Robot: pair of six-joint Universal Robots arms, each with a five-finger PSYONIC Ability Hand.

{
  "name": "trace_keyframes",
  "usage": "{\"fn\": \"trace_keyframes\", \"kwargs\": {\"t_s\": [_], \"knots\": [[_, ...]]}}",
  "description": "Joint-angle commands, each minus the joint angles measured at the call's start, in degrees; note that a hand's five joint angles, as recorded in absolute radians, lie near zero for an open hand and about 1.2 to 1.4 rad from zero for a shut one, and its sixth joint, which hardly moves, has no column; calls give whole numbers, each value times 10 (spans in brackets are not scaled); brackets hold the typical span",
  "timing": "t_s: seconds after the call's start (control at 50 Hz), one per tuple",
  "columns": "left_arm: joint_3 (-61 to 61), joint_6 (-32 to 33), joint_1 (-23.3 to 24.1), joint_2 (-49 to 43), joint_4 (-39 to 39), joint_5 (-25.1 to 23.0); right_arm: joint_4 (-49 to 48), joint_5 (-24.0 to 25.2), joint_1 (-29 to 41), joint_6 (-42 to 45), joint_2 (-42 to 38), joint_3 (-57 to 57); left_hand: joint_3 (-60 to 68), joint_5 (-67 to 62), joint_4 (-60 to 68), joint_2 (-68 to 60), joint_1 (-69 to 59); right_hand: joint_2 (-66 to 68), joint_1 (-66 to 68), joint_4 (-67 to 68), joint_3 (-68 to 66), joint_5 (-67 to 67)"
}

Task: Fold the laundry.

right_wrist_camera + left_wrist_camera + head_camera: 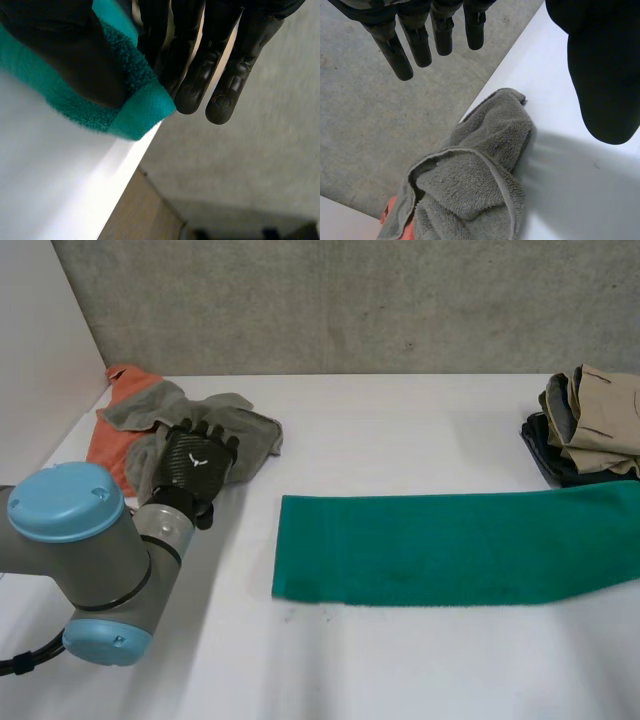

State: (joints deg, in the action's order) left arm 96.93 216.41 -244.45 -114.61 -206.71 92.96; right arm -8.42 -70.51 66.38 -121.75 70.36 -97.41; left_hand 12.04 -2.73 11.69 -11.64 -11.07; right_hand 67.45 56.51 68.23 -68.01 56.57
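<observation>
Green towel (450,548) runs off head view's edge.

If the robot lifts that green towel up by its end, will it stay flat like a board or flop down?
Probably flop: the green towel lies limp and flat on the table, and its fluffy corner bends where the right hand pinches it. It likely won't slip, as the pile looks rough. Being thin, it is probably light.
</observation>
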Motion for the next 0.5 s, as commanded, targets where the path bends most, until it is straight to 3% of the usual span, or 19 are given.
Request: {"fn": "trace_keyframes", "kwargs": {"t_s": [0.02,0.08,0.14,0.16,0.24,0.32,0.44,0.46,0.5], "knots": [[7,0,-2,20,0,3,-37,10,187,-47,57,-1,-20,27,-17,16,11,126,235,118,-120,134],[12,-1,-6,34,0,4,-66,11,264,-50,59,-1,-20,27,-17,16,11,126,235,118,-120,134],[21,-1,-10,46,0,4,-113,13,390,-48,53,2,-20,27,-17,16,11,126,235,118,-120,134],[22,-1,-10,48,0,4,-139,13,446,-47,42,3,-20,27,-17,16,11,126,235,118,-120,134],[32,-1,-11,55,0,4,-198,15,558,-46,-22,13,-20,27,-17,16,11,126,235,118,-120,134],[37,-1,-9,55,0,3,-222,19,633,-39,-99,31,-20,27,-17,16,11,126,235,118,-120,134],[36,-1,-4,49,-1,3,-224,44,677,7,-170,47,-20,27,-17,16,11,126,235,118,-120,134],[35,-1,-4,49,-1,3,-225,42,677,18,-169,46,-20,27,-17,16,11,-135,-26,-143,141,-127],[32,-1,-1,48,-1,3,-224,35,677,18,-164,43,-20,27,-17,16,11,-533,-424,-541,539,-524]]}}
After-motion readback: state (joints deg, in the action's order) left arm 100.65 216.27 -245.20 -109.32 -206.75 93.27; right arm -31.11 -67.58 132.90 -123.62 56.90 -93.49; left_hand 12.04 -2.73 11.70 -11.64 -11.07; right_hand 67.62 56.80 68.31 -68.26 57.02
